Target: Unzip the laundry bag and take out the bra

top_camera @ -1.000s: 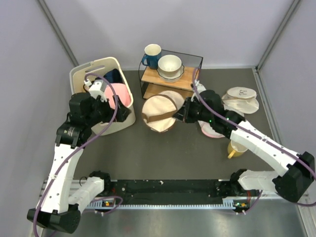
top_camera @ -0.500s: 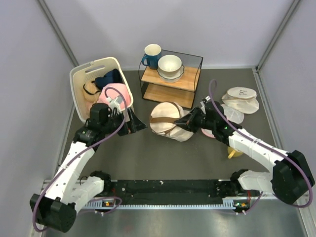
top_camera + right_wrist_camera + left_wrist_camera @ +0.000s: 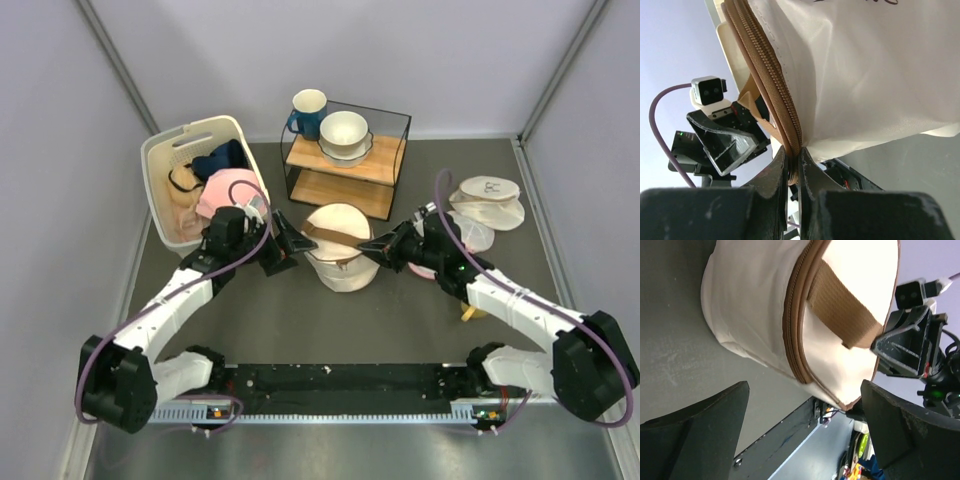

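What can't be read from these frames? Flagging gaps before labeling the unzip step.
- Zipper pull: in the right wrist view, the right gripper has its jaws shut on the zipper and covers it. Too small in the top view.
- Laundry bag contents: zipped fabric hides the inside in all views.
- Left gripper: jaws open, contact with the bag unclear.
- Yellow cup: mostly hidden under the right arm in the top view.

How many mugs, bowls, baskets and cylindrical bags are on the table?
Mugs: 2, blue mug and yellow mug, partly hidden
Bowls: 1, white bowl
Baskets: 1, cream basket
Cylindrical bags: 1, laundry bag
Total: 5
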{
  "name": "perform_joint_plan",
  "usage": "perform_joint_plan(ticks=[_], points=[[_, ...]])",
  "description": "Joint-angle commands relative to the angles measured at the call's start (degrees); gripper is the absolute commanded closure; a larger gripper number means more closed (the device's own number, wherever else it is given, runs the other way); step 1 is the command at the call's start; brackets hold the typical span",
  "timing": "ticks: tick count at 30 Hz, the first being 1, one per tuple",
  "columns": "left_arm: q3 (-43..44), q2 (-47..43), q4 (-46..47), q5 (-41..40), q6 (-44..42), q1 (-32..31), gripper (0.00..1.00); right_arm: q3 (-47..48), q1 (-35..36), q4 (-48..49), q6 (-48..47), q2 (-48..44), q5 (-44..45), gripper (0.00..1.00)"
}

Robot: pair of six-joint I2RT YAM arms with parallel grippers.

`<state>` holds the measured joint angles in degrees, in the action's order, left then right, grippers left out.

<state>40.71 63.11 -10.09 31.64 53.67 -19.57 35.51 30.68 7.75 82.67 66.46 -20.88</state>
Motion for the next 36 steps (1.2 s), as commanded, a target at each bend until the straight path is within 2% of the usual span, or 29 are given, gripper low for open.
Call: perform_joint_plan(ticks=[1,4,6,8,9,10,11,12,13,14,17,19,20,22,23,25,26,30,31,32,34,35,36], points=[[1.03,2.89,8.95,-2.10,4.78,-1.52,0.01,0.00,-0.79,3.07,0.56,-3.44,-0.04,1.00],[2.62,5.79,9.38,-3.95,4.60,-3.54,0.05,0.00,-0.79,0.79,-1.46,-4.40,0.75,1.00],[4.02,8.24,9.38,-4.22,4.16,-5.12,0.10,0.44,-0.79,-2.11,-3.47,-4.84,1.63,1.00],[4.64,9.48,9.47,-4.22,4.08,-6.17,0.22,1.67,-0.88,-5.71,-4.71,-5.46,2.25,1.00],[5.08,9.83,9.38,-4.56,3.90,-6.18,0.43,2.02,-0.71,-7.12,-5.85,-5.72,2.95,0.91],[5.34,9.92,7.90,-5.00,3.46,-6.18,0.56,2.37,-0.88,-7.57,-6.55,-6.68,3.30,0.79],[7.09,9.66,6.15,-5.96,1.37,-6.09,0.73,2.55,-0.88,-9.66,-8.56,-7.21,3.57,0.53],[8.41,9.57,4.22,-7.54,-0.22,-6.09,0.95,2.90,-0.97,-14.12,-10.06,-7.91,4.61,0.45],[9.90,9.75,1.94,-7.64,-2.06,-6.09,1.00,3.68,-0.88,-16.43,-12.25,-8.79,5.49,0.40],[13.31,10.27,-1.74,-7.47,-6.34,-6.09,1.00,4.21,-0.97,-19.76,-16.80,-10.37,6.90,0.29],[20.08,13.87,-7.37,-1.68,-16.62,-6.09,1.00,4.66,-2.89,-24.36,-25.07,-12.83,10.07,0.22],[22.91,17.39,-9.76,5.32,-21.65,-6.09,1.00,5.27,-4.74,-24.19,-28.69,-12.32,8.15,0.21],[24.66,18.44,-10.91,8.76,-26.55,-6.09,1.00,5.88,-5.44,-24.01,-33.49,-11.36,6.75,0.20],[25.73,21.60,-11.61,15.69,-30.45,-6.00,1.00,9.39,-7.29,-23.83,-38.70,-6.62,0.60,0.19],[27.82,22.83,-13.10,17.56,-34.21,-6.00,1.00,10.45,-7.73,-23.66,-43.43,-5.38,-1.07,0.17],[29.25,25.82,-16.71,21.95,-38.01,-6.09,1.00,13.00,-8.79,-24.53,-46.71,-2.48,-2.76,0.16],[30.56,26.44,-18.29,21.89,-41.68,-6.09,1.00,13.53,-9.40,-24.62,-49.77,-1.95,-4.15,0.13],[31.45,27.42,-23.30,24.26,-48.74,-6.27,1.00,17.13,-11.87,-28.04,-54.37,2.62,-10.57,0.13],[31.62,27.24,-24.09,24.43,-50.14,-6.44,1.00,17.14,-11.87,-28.31,-54.63,4.02,-11.89,0.15],[32.06,27.07,-24.10,23.65,-50.15,-6.44,1.00,16.88,-11.78,-27.27,-54.55,4.29,-14.60,0.25],[33.20,27.33,-24.63,22.16,-49.89,-6.44,1.00,15.83,-11.78,-25.69,-53.24,4.30,-15.24,0.38],[34.51,27.68,-24.72,21.54,-49.37,-6.44,1.00,15.47,-11.78,-24.63,-52.01,4.12,-15.41,0.52],[35.31,28.46,-24.80,19.53,-48.49,-6.44,0.86,15.21,-11.78,-23.58,-51.30,4.03,-15.07,0.62]])
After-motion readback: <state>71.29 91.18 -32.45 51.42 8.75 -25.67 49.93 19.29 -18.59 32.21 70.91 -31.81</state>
